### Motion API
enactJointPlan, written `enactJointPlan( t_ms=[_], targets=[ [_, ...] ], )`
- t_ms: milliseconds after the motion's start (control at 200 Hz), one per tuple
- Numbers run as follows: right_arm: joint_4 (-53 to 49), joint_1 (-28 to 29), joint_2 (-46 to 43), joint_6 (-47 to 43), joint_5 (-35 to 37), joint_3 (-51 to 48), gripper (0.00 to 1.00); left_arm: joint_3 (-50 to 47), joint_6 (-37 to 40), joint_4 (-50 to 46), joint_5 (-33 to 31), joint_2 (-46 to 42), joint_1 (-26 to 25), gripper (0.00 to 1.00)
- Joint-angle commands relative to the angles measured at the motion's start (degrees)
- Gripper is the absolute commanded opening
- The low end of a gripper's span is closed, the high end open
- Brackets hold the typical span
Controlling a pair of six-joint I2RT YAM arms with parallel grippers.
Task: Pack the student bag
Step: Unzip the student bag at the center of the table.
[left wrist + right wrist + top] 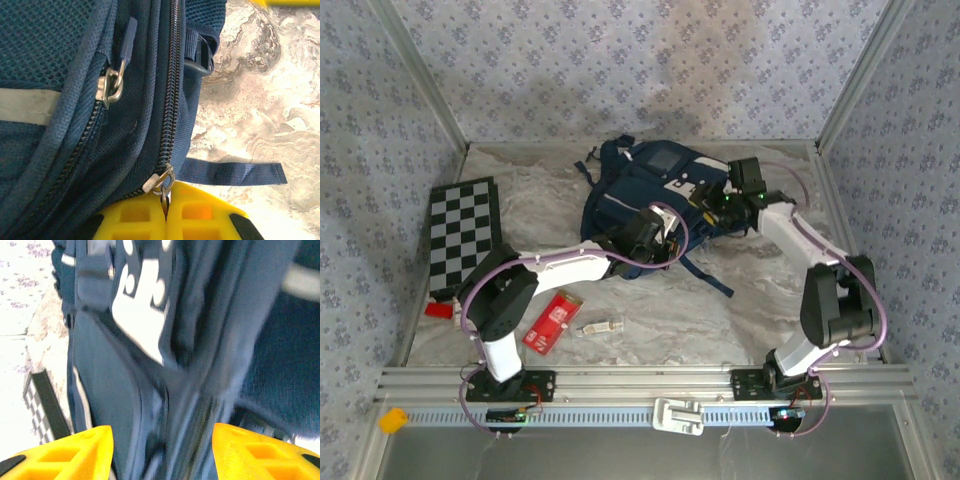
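The navy student bag lies at the back middle of the table, white patch facing right. My left gripper is at its near edge. In the left wrist view that gripper is shut on the metal zipper pull at the end of the bag's long zipper. A second slider sits on the neighbouring zipper. My right gripper is at the bag's right side. In its blurred view it stands open, the fingers wide apart with the bag's fabric and white patch between and beyond them.
A folded checkerboard lies at the left wall. A red packet and a small pale item lie on the marble table in front of the bag. A loose strap trails right of the bag. Metal frame rails edge the workspace.
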Motion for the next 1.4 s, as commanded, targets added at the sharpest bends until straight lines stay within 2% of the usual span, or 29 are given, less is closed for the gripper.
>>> enactJointPlan(
  t_ms=[0, 85, 185, 300, 435, 540, 705, 800, 944, 1014, 1054, 1129, 1219, 1294, 1394],
  targets=[
    [3.6, 2.3, -2.3, 5.3, -3.3, -6.1, 0.54, 2.2, 1.0, 0.2, 2.2, -0.1, 0.0, 0.0],
    [8.7, 3.5, -1.9, 8.6, -3.0, -9.3, 0.52, 2.5, 1.0, 0.1, 2.2, -0.2, 0.0, 0.0],
    [11.9, 3.9, 1.3, 9.9, -4.4, -8.4, 0.48, 2.4, 1.3, 0.3, 2.8, -0.2, 0.0, 0.0],
    [10.5, 4.2, 4.9, 8.2, -3.4, -5.2, 0.3, 3.0, 2.1, -1.1, 2.8, 0.0, 0.0, 0.0],
    [5.9, 2.9, 4.9, 2.7, -3.0, -3.8, 0.1, 1.6, 4.4, -4.5, 1.7, -1.9, 0.6, 0.0],
    [2.9, 0.2, 3.2, -1.9, -5.2, -3.9, 0.01, -2.2, 5.4, -6.8, 1.9, -5.5, 3.3, 0.0],
    [-1.7, -5.8, 3.3, -8.6, -10.4, -1.1, 0.0, -8.2, 8.4, -10.5, 2.9, -11.3, 10.1, 0.0],
    [-4.6, -7.7, 5.9, -12.2, -11.1, 3.9, 0.0, -9.4, 9.6, -10.9, 6.8, -11.5, 14.4, 0.0],
    [-7.6, -9.2, 9.2, -14.4, -10.8, 10.3, 0.0, -7.8, 11.4, -12.7, 7.0, -9.0, 15.8, 0.0],
    [-6.3, -8.9, 10.2, -13.7, -9.9, 12.2, 0.0, -7.1, 9.3, -10.3, 10.4, -8.2, 15.3, 0.0],
    [-6.0, -8.3, 11.3, -13.7, -9.6, 13.7, 0.06, -6.5, 8.4, -8.1, 12.2, -7.9, 14.3, 0.0],
    [-6.7, -7.9, 14.0, -13.9, -10.3, 17.0, 0.28, -3.4, 6.2, -5.6, 11.8, -6.1, 11.2, 0.0],
    [-8.4, -7.6, 13.9, -13.9, -8.9, 17.4, 0.45, 0.8, 2.6, -3.7, 12.2, -3.0, 7.7, 0.0],
    [-10.0, -7.4, 10.8, -13.7, -7.0, 15.0, 0.57, 3.1, 0.7, -1.3, 11.4, -1.3, 4.8, 0.0],
    [-10.8, -7.3, 3.5, -10.9, -4.7, 7.9, 0.64, 6.1, -0.4, -1.0, 9.9, 1.0, 2.5, 0.0]
  ],
)
